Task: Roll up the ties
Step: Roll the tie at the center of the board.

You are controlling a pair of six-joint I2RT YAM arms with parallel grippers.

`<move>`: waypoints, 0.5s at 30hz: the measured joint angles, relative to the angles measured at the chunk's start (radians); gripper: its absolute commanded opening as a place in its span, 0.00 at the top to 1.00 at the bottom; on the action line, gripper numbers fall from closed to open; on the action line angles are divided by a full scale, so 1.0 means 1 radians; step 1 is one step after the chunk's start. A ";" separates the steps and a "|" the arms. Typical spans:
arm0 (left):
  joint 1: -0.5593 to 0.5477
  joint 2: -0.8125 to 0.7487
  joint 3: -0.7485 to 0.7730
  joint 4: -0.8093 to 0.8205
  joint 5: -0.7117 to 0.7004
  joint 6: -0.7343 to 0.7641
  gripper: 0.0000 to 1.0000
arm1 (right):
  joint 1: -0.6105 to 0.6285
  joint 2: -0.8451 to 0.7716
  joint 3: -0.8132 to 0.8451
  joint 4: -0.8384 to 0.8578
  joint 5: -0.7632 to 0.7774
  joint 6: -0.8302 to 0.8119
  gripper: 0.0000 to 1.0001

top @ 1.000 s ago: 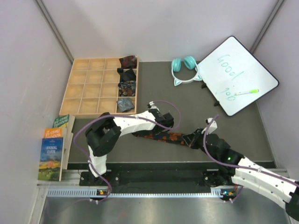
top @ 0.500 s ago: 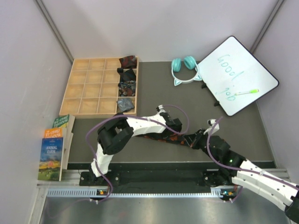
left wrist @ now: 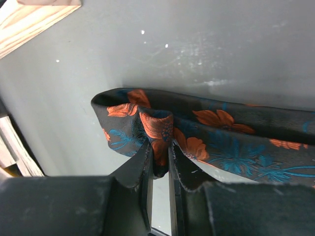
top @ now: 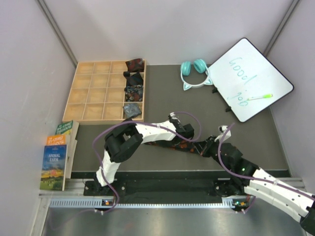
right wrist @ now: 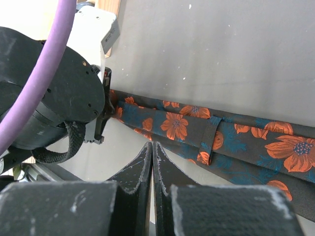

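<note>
Black, orange-flowered tie (left wrist: 211, 132), limp, light, likely slippery, stretched along the table (left wrist: 221, 44). Folded tip pinched in left end effector (left wrist: 160, 147), the sensible hold for rolling; right end effector (right wrist: 152, 144) closed, empty, alongside.

The tie (left wrist: 221, 132) is woven cloth with a soft, silky sheen. My left gripper (left wrist: 160, 160) is matt black plastic, faintly scuffed. The worktop (left wrist: 206, 44) is smooth, dull grey and speckled. The tray (top: 93, 120) is pale bare wood.
</note>
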 measured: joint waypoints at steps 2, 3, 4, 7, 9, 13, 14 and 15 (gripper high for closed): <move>0.000 0.000 0.000 0.009 0.009 0.009 0.86 | 0.000 0.000 0.000 0.000 0.000 0.000 1.00; 0.001 0.000 0.000 0.012 0.013 0.015 0.80 | 0.000 0.000 0.000 0.000 0.000 0.000 1.00; 0.001 0.000 0.000 0.016 0.019 0.021 0.77 | 0.000 0.000 0.000 0.000 0.000 0.000 1.00; 0.003 0.000 0.000 0.024 0.029 0.029 0.66 | 0.000 0.000 0.000 0.000 0.000 0.000 1.00; 0.004 0.000 0.000 0.034 0.037 0.039 0.61 | 0.000 0.000 0.000 0.000 0.000 0.000 1.00; 0.011 -0.016 -0.009 0.036 0.034 0.060 0.47 | 0.000 0.003 0.000 0.000 -0.001 0.000 1.00; 0.014 -0.023 -0.013 0.039 0.041 0.062 0.47 | 0.000 0.006 0.000 0.001 -0.001 0.000 1.00; 0.019 -0.031 -0.018 0.047 0.051 0.066 0.47 | 0.000 0.010 0.000 0.002 -0.001 0.000 1.00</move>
